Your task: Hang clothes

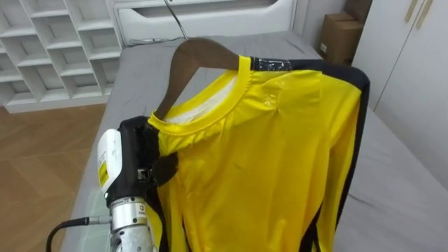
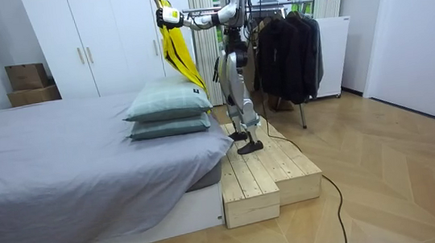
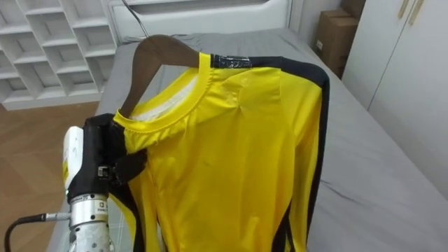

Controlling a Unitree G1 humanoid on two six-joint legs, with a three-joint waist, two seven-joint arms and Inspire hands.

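Note:
A yellow shirt (image 1: 280, 154) with black-striped sleeves hangs on a dark wooden hanger (image 1: 192, 56) whose metal hook (image 1: 175, 21) points up. My left hand (image 1: 133, 168) comes in from the lower left and grips the shirt at the collar's left edge, thumb pressed over the yellow cloth. The hanger's left shoulder sticks out bare above the collar. In the room view I stand on a wooden platform (image 2: 267, 173) beside the bed, left hand (image 2: 166, 16) held out high with the shirt (image 2: 182, 56) dangling over the pillows. My right hand (image 2: 217, 74) seems to hang low at my side.
A grey bed (image 1: 406, 189) lies beneath the shirt, with two pillows (image 2: 168, 110) at its end. White cube shelves (image 1: 49, 49), cardboard boxes (image 1: 339, 35) and a white wardrobe (image 1: 413, 63) surround it. Behind me stands a clothes rack with dark garments (image 2: 287, 49).

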